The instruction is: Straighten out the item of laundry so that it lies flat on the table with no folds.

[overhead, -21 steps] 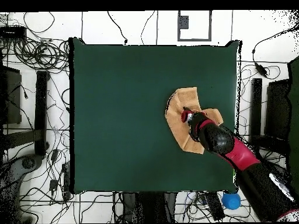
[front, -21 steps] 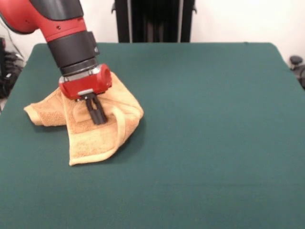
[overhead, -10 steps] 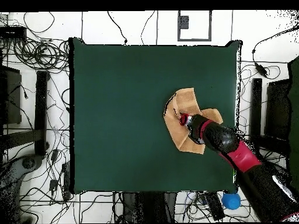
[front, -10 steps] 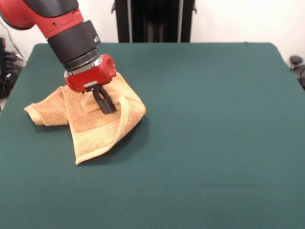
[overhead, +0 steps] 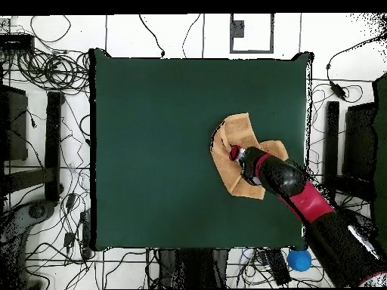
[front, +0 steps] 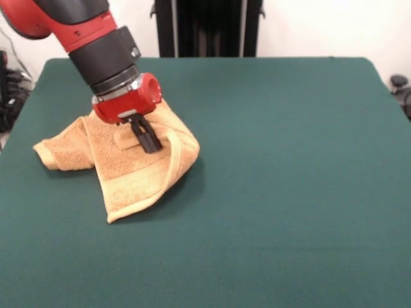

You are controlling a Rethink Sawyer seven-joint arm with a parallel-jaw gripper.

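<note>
We find the towel (front: pixel 128 157) still folded, doubled over near the table's (front: pixel 289 192) edge w/ a raised ridge. Gripper (front: pixel 149 142), fingers together, pinches a fold mid-cloth. Step: dragging open. Next move, we judge: pull the top layer outward, then release.

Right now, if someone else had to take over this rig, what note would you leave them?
Gripper: black fingers close together, shut on a raised pinch of the golden-tan terry-cloth towel, tilted, arm coming in from above.
Towel: crumpled near one side of the dark green felt-covered table, one flap lying out on the cloth, one edge rolled over on the side toward the table's middle. In the overhead view it shows as a bunched, lobed shape.
Done: towel gripped.
Left: pull the folds open, spread it flat, release.
</note>
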